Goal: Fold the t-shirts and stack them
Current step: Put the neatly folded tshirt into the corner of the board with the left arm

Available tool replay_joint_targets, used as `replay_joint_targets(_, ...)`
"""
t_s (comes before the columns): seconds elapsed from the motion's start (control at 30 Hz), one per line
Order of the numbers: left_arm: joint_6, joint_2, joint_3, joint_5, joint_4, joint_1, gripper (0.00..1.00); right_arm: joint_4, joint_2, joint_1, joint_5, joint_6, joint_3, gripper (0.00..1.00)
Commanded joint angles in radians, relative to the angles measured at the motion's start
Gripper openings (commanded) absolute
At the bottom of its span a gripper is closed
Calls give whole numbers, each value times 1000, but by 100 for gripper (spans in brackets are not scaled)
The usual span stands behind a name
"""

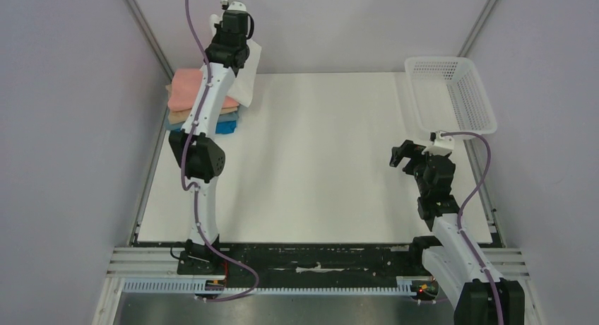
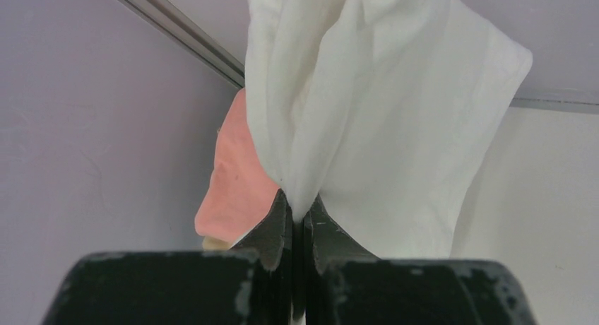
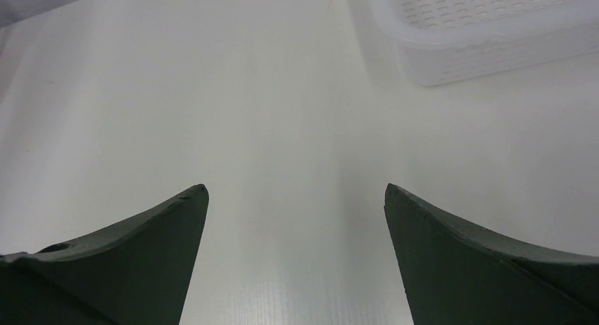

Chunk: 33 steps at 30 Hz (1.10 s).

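A stack of folded t-shirts sits at the table's far left: salmon pink (image 1: 187,88) on top, tan (image 1: 178,116), grey-blue and bright blue (image 1: 226,126) below. My left gripper (image 1: 236,53) is raised over the stack's right side and is shut on the white t-shirt (image 1: 248,74), which hangs from it. In the left wrist view the jaws (image 2: 298,210) pinch the white cloth (image 2: 381,113), with the salmon shirt (image 2: 233,176) behind. My right gripper (image 1: 402,155) is open and empty over bare table at the right, its fingertips (image 3: 191,198) wide apart.
A white plastic mesh basket (image 1: 452,92) stands at the far right corner, and its edge shows in the right wrist view (image 3: 487,39). Grey walls with metal frame rails close in on the left, back and right. The table's near edge has a black rail.
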Motion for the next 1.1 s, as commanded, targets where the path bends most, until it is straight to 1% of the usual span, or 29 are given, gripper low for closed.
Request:
replay_joint_targets(0.0,-27,-106,70,33,38,16,2,10,8,0,23,-15,45,98)
replay_joint_targets(0.13,-34,-111,69,43,38,17,2,11,13,3,25,-13,46,98)
replay_joint_targets(0.37,-42,-131,53,19,50,18,2,12,15,6,35,-16,43,98)
replay_joint_targets(0.43,-42,-135,27,16,57,18,2,10,15,7,35,-16,43,98)
replay_joint_targets(0.57,-36,-145,-56,-37,108,23,2,10,16,8,37,-17,43,98)
replay_joint_targets(0.7,-45,-142,-108,-59,133,54,2,11,24,9,34,-16,46,98)
replay_joint_targets(0.77,-44,-150,-160,-61,180,74,2,11,28,13,34,-16,46,98)
replay_joint_targets(0.9,-21,-169,-276,-71,324,108,2,11,32,17,39,-16,46,98)
replay_joint_targets(1.0,-15,-167,-325,-61,382,131,2,11,39,20,44,-17,47,98)
replay_joint_targets(1.03,-8,-165,-342,-72,399,135,2,10,42,21,46,-18,49,98)
replay_joint_targets(1.07,27,-176,-378,-80,457,134,2,10,44,24,47,-19,50,98)
